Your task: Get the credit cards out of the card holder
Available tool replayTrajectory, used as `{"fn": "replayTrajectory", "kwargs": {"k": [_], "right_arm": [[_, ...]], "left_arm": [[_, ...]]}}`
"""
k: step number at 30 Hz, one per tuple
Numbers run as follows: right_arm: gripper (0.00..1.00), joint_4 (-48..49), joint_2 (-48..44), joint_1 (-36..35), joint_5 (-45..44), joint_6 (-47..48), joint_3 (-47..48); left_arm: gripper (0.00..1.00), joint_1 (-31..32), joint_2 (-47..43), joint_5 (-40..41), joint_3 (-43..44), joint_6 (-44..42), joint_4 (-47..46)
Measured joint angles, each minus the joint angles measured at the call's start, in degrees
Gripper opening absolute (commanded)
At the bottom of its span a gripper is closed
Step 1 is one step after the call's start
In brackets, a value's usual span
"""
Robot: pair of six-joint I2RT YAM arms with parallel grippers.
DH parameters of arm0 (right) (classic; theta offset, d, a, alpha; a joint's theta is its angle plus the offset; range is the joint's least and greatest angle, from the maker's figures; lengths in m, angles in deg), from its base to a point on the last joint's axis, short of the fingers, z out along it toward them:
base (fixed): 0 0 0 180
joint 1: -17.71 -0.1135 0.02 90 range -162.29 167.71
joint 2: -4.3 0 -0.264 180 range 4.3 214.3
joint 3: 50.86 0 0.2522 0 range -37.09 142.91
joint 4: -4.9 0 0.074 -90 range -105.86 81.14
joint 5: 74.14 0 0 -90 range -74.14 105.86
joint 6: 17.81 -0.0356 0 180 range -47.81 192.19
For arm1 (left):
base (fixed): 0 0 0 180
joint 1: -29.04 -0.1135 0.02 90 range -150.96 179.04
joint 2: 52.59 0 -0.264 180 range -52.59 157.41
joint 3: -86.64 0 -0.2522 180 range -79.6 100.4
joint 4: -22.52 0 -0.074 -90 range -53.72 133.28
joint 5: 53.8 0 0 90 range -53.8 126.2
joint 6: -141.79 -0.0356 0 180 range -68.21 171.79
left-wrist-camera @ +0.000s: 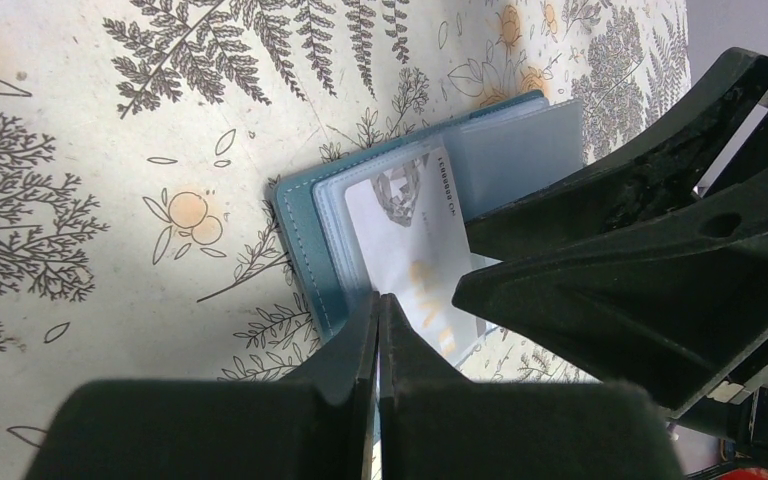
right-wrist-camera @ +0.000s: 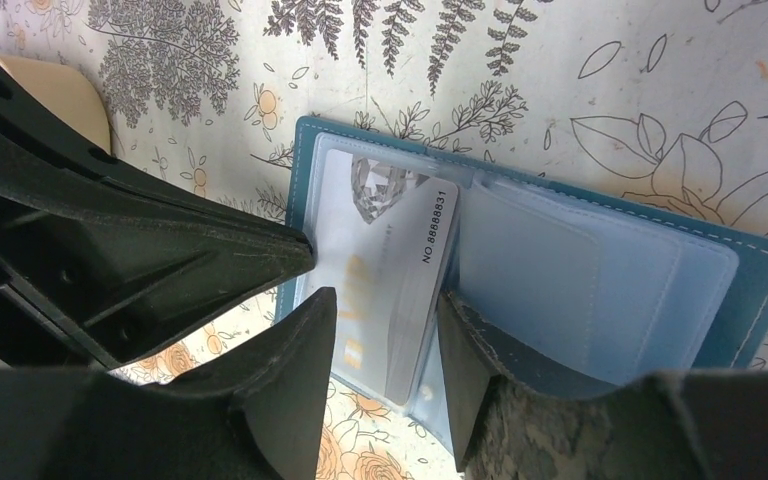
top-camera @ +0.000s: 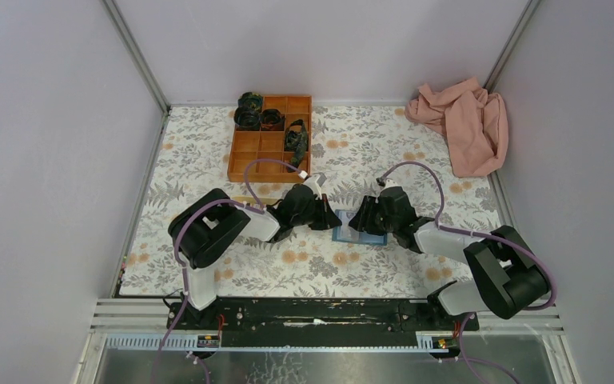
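Card holder [right-wrist-camera: 760,270]: teal-blue cover, pale translucent blue inner pockets. Credit card [right-wrist-camera: 400,250]: white, grey diamond motif, gold lettering. Tablecloth [top-camera: 368,152]: cream with grey fern and orange blossom print. Compartment tray [top-camera: 260,148], upper centre: orange-brown. Cloth [top-camera: 464,120], upper right: pink.

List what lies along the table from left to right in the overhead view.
Left arm's base joint → left gripper → card holder → right gripper → right arm's base joint.
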Motion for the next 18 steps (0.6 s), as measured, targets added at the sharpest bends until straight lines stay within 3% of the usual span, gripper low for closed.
{"fn": "replayTrajectory", "kwargs": {"k": [18], "right_arm": [[0.47, 0.0, -3.7, 0.3, 1.7, -1.4, -1.9]], "left_arm": [[0.00, -0.3, 0.7, -0.6, 0.4, 0.3, -0.4]]}}
